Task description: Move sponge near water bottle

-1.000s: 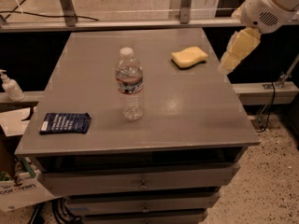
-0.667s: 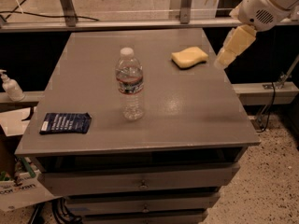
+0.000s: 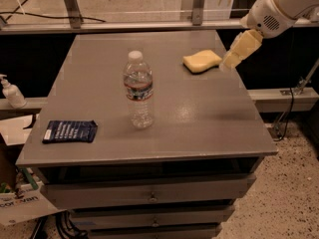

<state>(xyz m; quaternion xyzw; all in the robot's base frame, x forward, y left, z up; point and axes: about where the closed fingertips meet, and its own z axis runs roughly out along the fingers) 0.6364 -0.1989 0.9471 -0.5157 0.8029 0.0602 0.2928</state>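
so your claw [image 3: 229,62] just moved in beside the sponge [image 3: 202,61], grab's probably next; can't tell if it's open.

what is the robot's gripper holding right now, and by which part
Nothing. The padded yellowish gripper hangs at the right edge of the pale-yellow foam sponge, beside it and not around it. The sponge lies flat on the grey table.

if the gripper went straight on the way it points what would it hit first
Probably the table top in front of the pale-yellow soft foam sponge, near the far right edge of the grey table. Depth is unclear, so it might touch the sponge first.
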